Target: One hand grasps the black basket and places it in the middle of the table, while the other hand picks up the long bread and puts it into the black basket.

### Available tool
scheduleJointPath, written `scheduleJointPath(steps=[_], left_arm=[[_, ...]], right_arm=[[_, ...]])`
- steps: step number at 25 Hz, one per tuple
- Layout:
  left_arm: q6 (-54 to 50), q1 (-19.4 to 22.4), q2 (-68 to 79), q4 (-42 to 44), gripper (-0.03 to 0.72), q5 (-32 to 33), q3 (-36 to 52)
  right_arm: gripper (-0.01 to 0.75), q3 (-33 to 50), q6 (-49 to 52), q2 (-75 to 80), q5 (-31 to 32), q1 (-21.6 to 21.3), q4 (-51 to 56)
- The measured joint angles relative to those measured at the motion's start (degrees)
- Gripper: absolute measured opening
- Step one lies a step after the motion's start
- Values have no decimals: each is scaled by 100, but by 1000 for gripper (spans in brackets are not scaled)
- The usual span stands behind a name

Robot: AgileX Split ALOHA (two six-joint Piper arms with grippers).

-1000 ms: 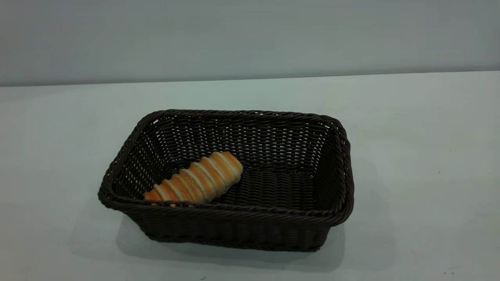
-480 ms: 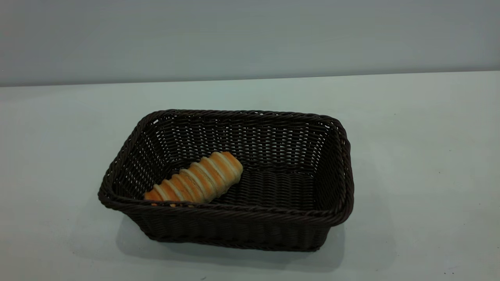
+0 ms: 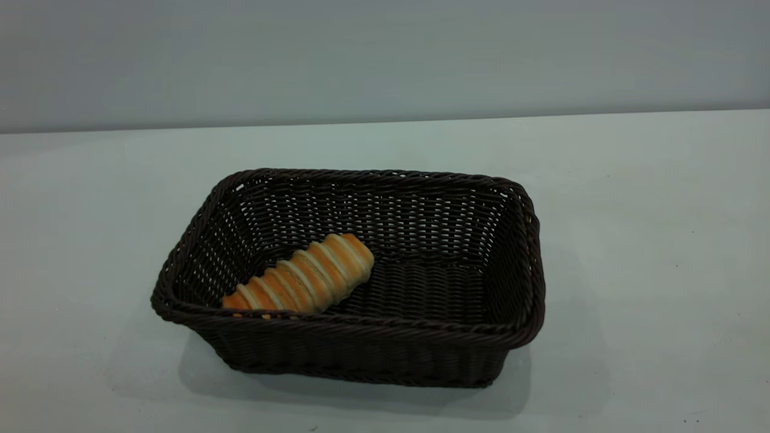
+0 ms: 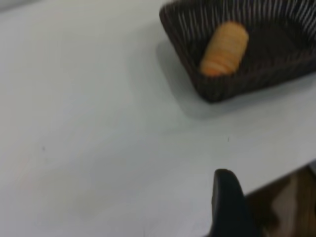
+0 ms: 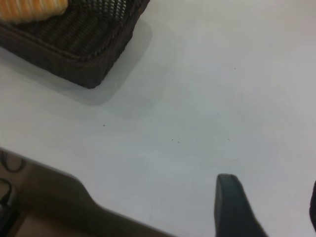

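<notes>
Lying diagonally in the black basket (image 3: 457,282), the long bread (image 3: 304,276) points near-left; both jaws part open.

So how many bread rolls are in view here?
1. The long bread lies inside the black basket, toward its left front corner; the weave could hide nothing else obvious.

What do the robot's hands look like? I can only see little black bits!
Only small pieces show. In the left wrist view, one finger of the left gripper is a dark, smooth, rounded-tip blade. In the right wrist view, the right gripper shows a similar dark tapered finger, plus a sliver of another at the picture's edge. No markings are visible.
</notes>
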Motion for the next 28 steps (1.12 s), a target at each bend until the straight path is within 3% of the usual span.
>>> scheduleJointPath(steps=[28], left_arm=[[108,0,0,-284,448,-145,333]], right_arm=[[388,0,-5,0,0,0,0]])
